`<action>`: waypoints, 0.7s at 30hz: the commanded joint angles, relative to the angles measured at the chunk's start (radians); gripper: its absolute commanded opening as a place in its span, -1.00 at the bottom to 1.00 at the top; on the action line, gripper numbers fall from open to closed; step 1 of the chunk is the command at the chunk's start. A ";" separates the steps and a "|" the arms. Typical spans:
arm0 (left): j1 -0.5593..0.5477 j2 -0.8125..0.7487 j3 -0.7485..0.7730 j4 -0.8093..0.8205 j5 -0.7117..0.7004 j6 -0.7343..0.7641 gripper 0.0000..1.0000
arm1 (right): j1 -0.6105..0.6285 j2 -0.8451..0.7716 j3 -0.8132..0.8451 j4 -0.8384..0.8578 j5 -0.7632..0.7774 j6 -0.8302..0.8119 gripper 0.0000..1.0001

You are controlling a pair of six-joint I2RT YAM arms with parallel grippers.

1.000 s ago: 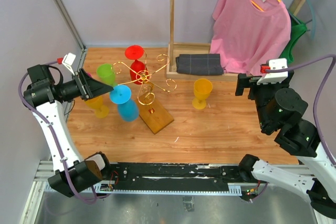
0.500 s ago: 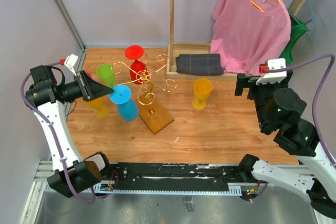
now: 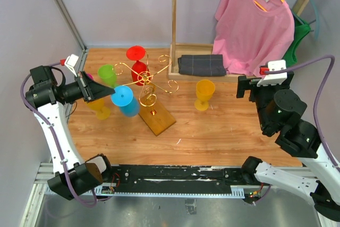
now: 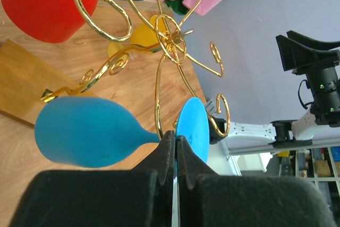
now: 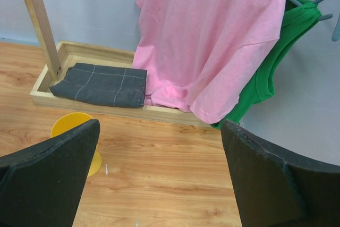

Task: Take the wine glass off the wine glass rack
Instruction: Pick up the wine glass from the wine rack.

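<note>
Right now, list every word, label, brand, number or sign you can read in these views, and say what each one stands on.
None can be read. The pink T-shirt, the folded grey cloth, the wine glasses and the wine glass rack carry no print. Small labels on the shelves behind the right arm, seen in the left wrist view, are too blurred to read.

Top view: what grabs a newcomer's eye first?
The gold wine glass rack on the left of the table, hung with red, green and blue glasses. The left gripper is shut on the blue wine glass at its stem, beside the rack. At back right, a pink shirt hangs on a hanger.
</note>
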 commanded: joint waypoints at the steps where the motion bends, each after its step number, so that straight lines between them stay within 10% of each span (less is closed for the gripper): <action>1: -0.008 0.004 0.033 -0.038 0.034 0.021 -0.99 | 0.015 -0.012 -0.012 0.013 0.000 0.015 0.97; 21: -0.008 0.047 0.070 -0.035 0.116 0.034 -1.00 | 0.015 -0.007 -0.020 0.013 0.005 0.011 0.97</action>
